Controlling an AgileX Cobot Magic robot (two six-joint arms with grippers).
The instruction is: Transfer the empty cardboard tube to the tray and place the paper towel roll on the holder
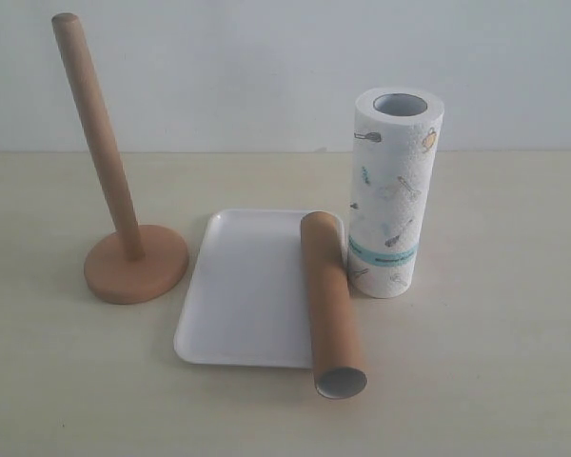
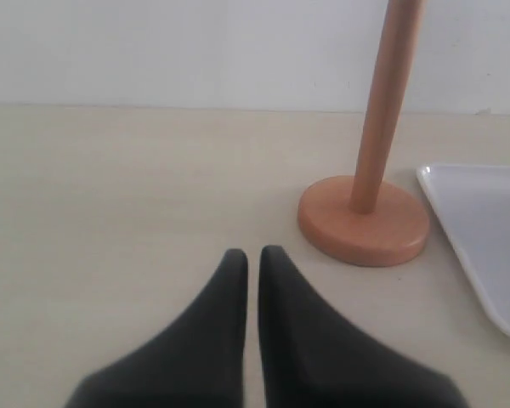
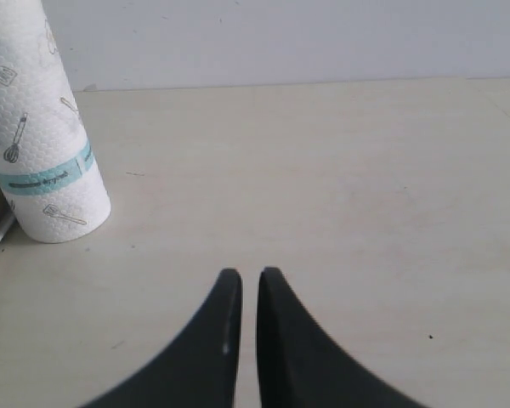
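A lab-style robot test station is indicated. A pale beige counter (image 1: 495, 381) is backed by a plain white wall (image 1: 266, 67), and a few kitchen props are set out on it — holder (image 1: 136, 271), tray (image 1: 238, 295), roll (image 1: 388, 190), tube (image 1: 331, 305). The left pincer (image 2: 251, 255) and right pincer (image 3: 244, 276), both black, are seen above the counter in the wrist views.

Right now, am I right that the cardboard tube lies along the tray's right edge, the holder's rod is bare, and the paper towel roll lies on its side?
Not quite: the paper towel roll stands upright, not on its side, as the exterior view shows. The cardboard tube does lie along the right edge of the tray, and the rod of the holder is bare.
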